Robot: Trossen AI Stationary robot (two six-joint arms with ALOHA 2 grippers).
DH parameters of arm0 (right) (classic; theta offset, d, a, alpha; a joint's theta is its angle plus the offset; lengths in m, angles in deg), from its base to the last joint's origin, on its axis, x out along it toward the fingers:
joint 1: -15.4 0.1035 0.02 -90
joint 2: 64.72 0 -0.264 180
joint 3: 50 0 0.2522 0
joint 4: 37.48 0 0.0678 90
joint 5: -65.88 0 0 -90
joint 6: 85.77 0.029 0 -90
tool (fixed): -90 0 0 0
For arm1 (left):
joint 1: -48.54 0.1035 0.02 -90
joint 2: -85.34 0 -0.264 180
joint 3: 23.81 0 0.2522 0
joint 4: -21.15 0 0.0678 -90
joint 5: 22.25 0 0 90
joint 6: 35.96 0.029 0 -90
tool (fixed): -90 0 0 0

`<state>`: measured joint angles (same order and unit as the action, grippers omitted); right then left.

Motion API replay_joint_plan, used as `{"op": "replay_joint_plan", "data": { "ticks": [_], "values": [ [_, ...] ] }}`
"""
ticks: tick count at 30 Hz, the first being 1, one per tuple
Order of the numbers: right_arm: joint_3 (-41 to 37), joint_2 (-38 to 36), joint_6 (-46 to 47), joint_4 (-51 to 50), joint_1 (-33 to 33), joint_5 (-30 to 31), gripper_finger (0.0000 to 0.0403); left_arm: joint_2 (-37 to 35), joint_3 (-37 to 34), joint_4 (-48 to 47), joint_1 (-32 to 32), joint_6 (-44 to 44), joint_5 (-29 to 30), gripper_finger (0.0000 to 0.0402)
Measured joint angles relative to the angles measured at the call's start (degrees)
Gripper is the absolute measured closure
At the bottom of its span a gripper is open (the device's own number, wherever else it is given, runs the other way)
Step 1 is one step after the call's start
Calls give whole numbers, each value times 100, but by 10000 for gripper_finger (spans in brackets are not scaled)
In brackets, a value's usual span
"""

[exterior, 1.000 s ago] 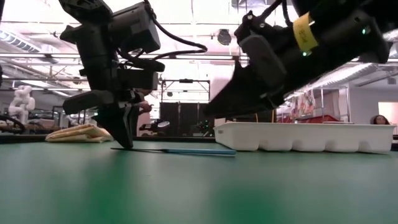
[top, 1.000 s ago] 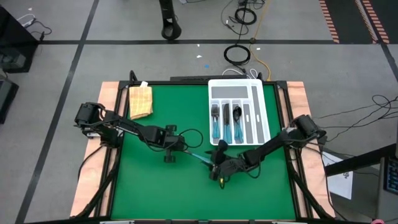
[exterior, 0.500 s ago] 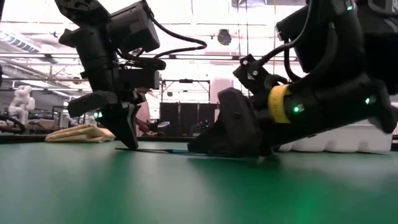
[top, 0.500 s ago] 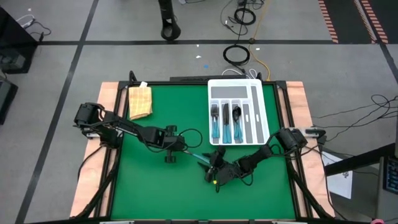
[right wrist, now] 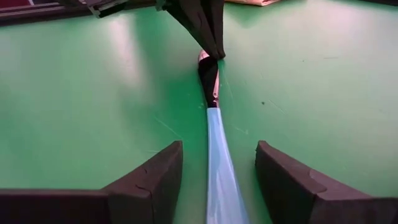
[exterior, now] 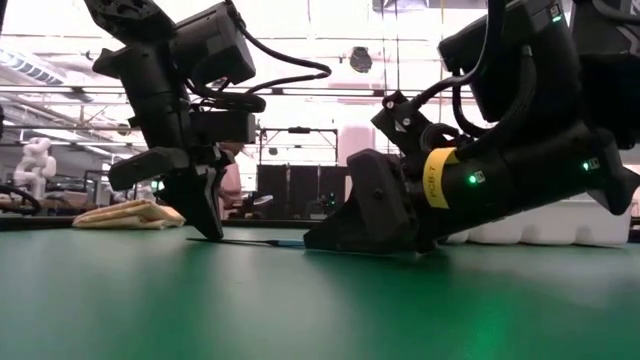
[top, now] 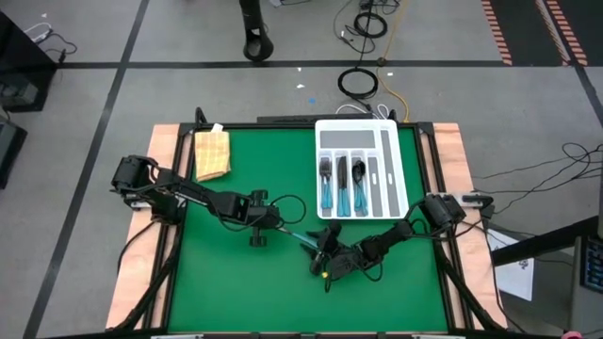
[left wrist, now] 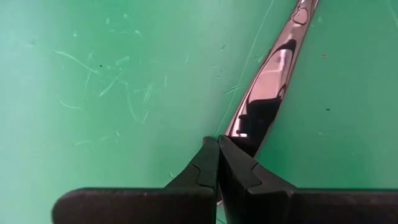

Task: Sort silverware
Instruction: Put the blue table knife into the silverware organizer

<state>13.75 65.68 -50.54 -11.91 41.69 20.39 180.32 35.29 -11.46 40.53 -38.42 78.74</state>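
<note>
One piece of silverware, a knife (top: 300, 237) with a light-blue handle (right wrist: 219, 168) and a dark shiny blade (left wrist: 270, 74), lies flat on the green mat. My left gripper (top: 274, 226) is shut, its tips down on the blade's end. My right gripper (right wrist: 219, 177) is open and low at the mat, with one finger on each side of the handle and a gap to both. More silverware (top: 341, 188) lies in the white tray (top: 363, 123). My left gripper presses its shut fingertips (left wrist: 217, 155) down on the far end of the blade (left wrist: 249, 134). The fingers come steeply from above, slanting in from the table's left. The knife lies flat on the mat beneath them.
The white tray (exterior: 590, 225) stands at the far right of the mat, close behind my right arm. A folded yellow cloth (top: 212, 153) lies at the far left corner. Bare green mat (top: 236, 292) stretches along the near side.
My right gripper has sunk from above the knife down to the mat, and its fingers now stand on either side of the handle. The knife has stayed where it was under my left gripper's tips.
</note>
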Motion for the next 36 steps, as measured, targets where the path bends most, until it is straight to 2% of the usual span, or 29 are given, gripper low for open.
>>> {"op": "replay_joint_plan", "data": {
  "ticks": [7, 11, 15, 21, 26, 31, 33, 36],
  "values": [
    [18, -3, 23, -109, -2, 72, 241, 0, -2, -4, 0, -4, 0, 395],
    [23, -3, 91, -200, -4, 181, 285, -35, 32, -43, -2, -6, 17, 395],
    [83, -3, 211, -398, 8, 400, 349, -237, 261, -264, -2, 2, 91, 395],
    [343, 19, 322, -698, 78, 658, 353, -950, 637, -820, -4, -5, 122, 395],
    [710, 118, 362, -1016, 150, 762, 353, -1611, 658, -1080, -7, -169, 405, 395],
    [862, -257, 355, -1546, 177, 149, 356, -2022, 656, -1347, -4, -473, 590, 395],
    [871, -437, 348, -1593, 200, -98, 384, -2120, 656, -1370, -7, -510, 591, 395],
    [880, -667, 234, -1584, 249, -417, 402, -2201, 656, -1403, -9, -616, 599, 395]
  ]
}}
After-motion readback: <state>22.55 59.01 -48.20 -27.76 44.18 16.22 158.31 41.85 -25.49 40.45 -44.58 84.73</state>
